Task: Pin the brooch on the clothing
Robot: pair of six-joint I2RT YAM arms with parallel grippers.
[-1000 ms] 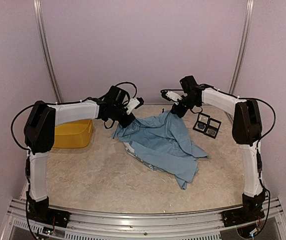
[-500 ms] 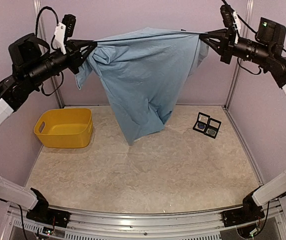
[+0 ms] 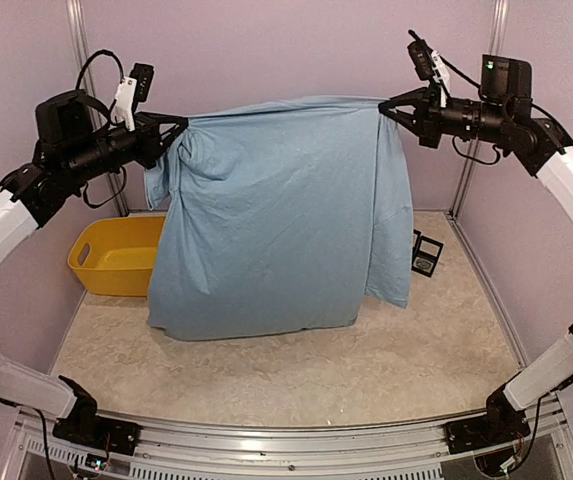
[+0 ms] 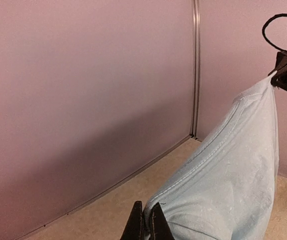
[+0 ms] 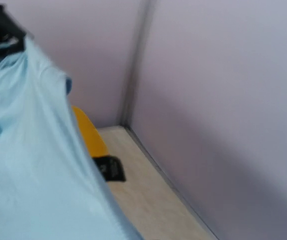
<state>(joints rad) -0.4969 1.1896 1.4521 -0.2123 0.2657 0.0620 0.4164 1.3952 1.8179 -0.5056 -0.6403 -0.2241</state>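
- The shirt (image 3: 276,220), bunched and twisted half a second ago, now hangs as a broad sheet over the table (image 3: 296,400), probably ready to be laid flat for pinning.
- The left gripper (image 3: 178,125) and right gripper (image 3: 386,105) each pinch a top corner.
- Only the blurred right wrist view shows a black label (image 5: 109,168).

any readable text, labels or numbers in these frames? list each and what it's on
No text can be read in any view.
The T-shirt shows the top camera a plain blue side, with no print visible.
In the right wrist view, the black tag by the shirt's edge is too blurred to read.
The black case, partly behind the shirt, is too small to show any marking.
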